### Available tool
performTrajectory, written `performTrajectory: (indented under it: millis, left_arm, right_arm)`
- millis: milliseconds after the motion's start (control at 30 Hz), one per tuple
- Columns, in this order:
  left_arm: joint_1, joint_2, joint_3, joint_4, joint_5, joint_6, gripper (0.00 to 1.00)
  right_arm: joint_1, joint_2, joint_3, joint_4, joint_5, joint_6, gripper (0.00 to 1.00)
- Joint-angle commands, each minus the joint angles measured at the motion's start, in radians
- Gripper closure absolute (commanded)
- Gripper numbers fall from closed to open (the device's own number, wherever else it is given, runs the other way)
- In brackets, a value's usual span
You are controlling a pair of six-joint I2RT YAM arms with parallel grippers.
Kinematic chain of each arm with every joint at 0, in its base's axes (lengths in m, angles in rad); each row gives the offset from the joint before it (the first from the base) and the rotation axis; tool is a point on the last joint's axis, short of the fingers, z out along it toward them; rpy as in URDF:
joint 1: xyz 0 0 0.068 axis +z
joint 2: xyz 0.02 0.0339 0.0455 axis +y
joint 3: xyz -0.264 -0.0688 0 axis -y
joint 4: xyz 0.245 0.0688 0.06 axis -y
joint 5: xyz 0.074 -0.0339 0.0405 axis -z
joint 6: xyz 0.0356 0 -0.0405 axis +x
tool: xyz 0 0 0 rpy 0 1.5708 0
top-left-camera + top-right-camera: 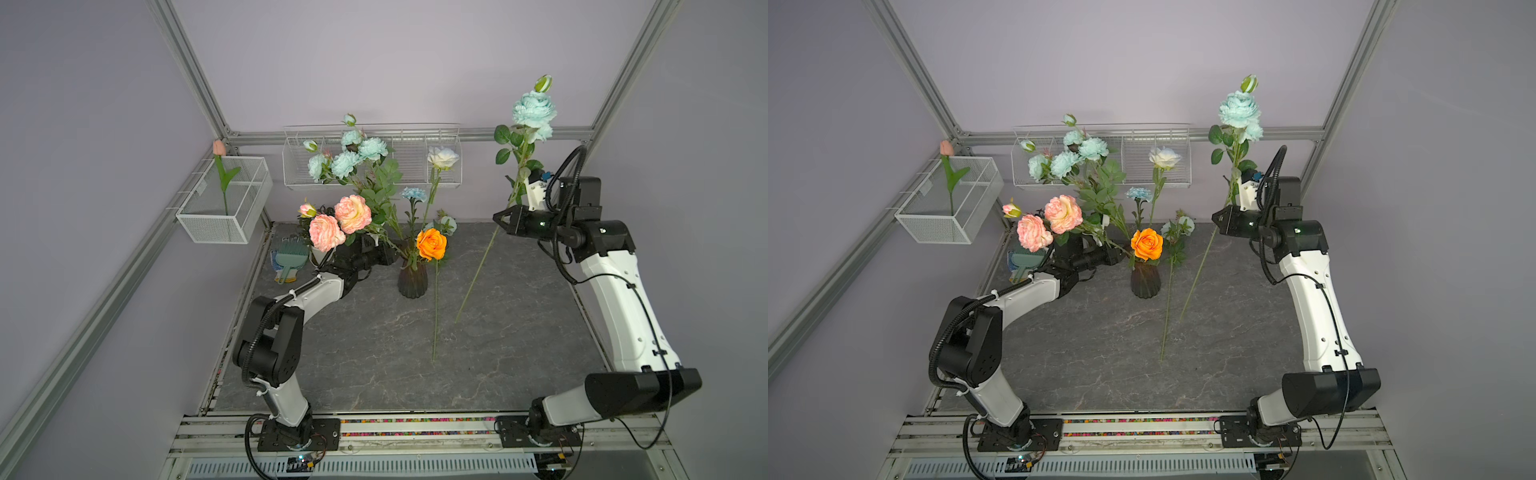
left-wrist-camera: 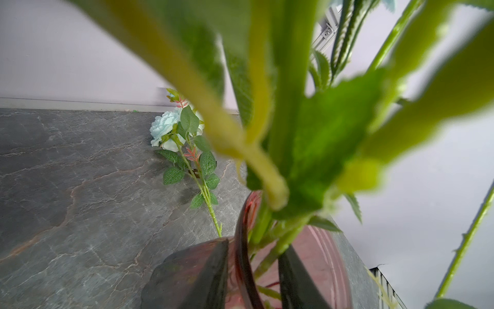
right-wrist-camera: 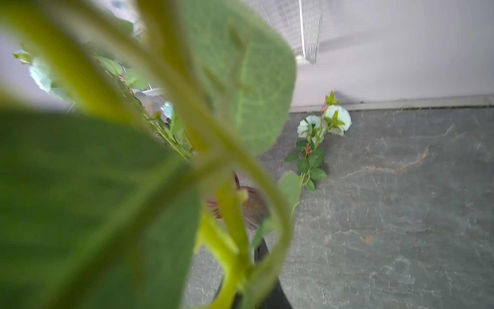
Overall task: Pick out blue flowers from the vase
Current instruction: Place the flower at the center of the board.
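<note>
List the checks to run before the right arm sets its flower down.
1. Grip: right gripper shut on held blue flower: ok.
2. Clearance: its stem end hangs outside the vase: ok.
3. Brace: left gripper shut on the vase rim: ok.
4. Vase upright: ok.
5. Vase rid of blue: blue bunch stands in it: not ok.
</note>
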Motion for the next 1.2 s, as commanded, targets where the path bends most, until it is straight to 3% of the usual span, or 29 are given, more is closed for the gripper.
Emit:
performTrajectory:
  millis: [0,133,700,1167]
  left_arm:
    - [-0.006,0.016,0.005,-0.046,0.001,0.002,0.66]
    - [-0.005,0.016,0.001,-0.040,0.002,-0.001,0.66]
    - [-0.005,0.007,-0.034,-0.009,-0.004,-0.014,0.66]
    - [-0.005,0.021,-0.036,-0.003,0.002,-0.020,0.66]
  right_arm:
    - [-0.010,-0.004,-0.073,0.005,0.002,0.006,0.90]
    - [-0.017,0.018,-0.144,-0.014,0.083,-0.029,0.90]
    - [-0.032,0.264,-0.287,0.163,0.186,-0.005,0.92]
    - [-0.010,0.568,-0.185,0.292,0.191,0.000,0.93]
